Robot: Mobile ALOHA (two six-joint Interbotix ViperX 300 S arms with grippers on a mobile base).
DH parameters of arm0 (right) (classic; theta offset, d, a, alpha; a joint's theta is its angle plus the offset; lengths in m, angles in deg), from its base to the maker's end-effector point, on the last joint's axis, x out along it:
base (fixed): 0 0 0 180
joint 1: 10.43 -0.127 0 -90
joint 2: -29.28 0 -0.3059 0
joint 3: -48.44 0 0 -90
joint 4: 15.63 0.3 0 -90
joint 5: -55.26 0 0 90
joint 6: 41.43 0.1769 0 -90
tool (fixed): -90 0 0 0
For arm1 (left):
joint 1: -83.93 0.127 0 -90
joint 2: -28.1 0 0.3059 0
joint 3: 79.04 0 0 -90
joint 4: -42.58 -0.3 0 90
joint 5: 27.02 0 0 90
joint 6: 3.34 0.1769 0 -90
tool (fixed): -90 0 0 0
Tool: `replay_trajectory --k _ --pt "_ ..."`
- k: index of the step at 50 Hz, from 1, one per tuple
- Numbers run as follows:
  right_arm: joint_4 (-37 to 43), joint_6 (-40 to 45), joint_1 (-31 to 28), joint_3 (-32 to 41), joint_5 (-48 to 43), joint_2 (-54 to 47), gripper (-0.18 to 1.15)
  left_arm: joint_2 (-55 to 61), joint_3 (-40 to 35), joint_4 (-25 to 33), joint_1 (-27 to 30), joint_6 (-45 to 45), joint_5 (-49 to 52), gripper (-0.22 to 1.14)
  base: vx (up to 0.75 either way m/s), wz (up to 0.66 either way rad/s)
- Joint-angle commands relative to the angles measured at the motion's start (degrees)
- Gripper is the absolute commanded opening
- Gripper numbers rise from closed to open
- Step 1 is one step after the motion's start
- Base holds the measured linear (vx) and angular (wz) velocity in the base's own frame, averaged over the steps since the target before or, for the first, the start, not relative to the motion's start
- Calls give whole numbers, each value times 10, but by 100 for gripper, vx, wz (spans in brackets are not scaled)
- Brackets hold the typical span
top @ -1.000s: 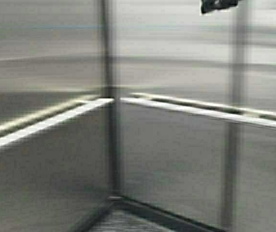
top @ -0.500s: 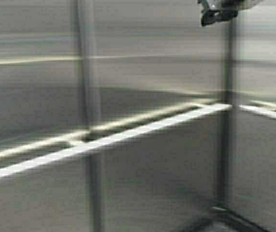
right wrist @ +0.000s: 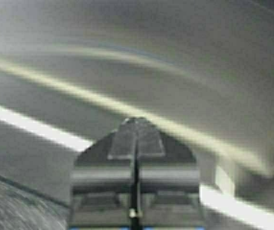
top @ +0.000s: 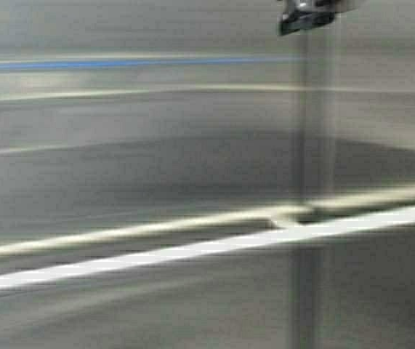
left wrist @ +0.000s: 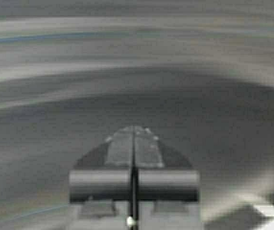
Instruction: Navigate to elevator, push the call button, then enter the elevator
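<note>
Inside the elevator (top: pixel 156 167), brushed-steel cabin panels fill the whole high view, and a handrail (top: pixel 214 247) is seen running across the wall, its pale reflection just above it. A vertical panel seam (top: pixel 312 182) stands right of centre. The call button is not in view; judged from the cabin walls on every side, the pressing step appears done and entry is under way or complete.

The left gripper is kept out of the high view, probably so that nothing is struck while the base is driven in a tight steel room. The left gripper (left wrist: pixel 133 143) is shown with its fingers (left wrist: pixel 120 148) pressed together and nothing held, pointed at bare wall panel. The right gripper (right wrist: pixel 136 139) is likewise shown with fingers (right wrist: pixel 151 141) closed on nothing, aimed toward the handrail, with a patch of textured floor (right wrist: pixel 12 206) caught in the corner.

No work surface is present. A dark shape is seen at the top edge of the high view; what it is cannot be told.
</note>
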Motion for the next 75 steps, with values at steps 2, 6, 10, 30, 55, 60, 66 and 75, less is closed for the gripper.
replay_trajectory --k 2,6,10,30,55,60,66,75 --pt "2 2 -3 11 -2 9 6 7 -7 2 1 7 -3 3 11 75" --pt "2 2 -3 12 -3 9 6 7 -10 2 1 12 -3 3 10 70" --pt "2 2 -3 20 -4 9 6 7 -12 2 1 14 -3 3 9 67" --pt "1 0 -3 7 -2 10 6 -3 -19 2 1 11 -11 3 8 61" --pt "0 2 -3 5 -18 5 6 -35 -4 15 1 3 4 3 9 63" --pt "2 4 -3 3 -28 5 6 -32 -4 17 0 4 5 3 9 65" --pt "4 5 -3 0 -33 4 6 -19 -5 17 1 8 7 3 9 69" --pt "17 4 -3 4 -33 -12 6 3 -16 17 1 17 5 3 8 62"
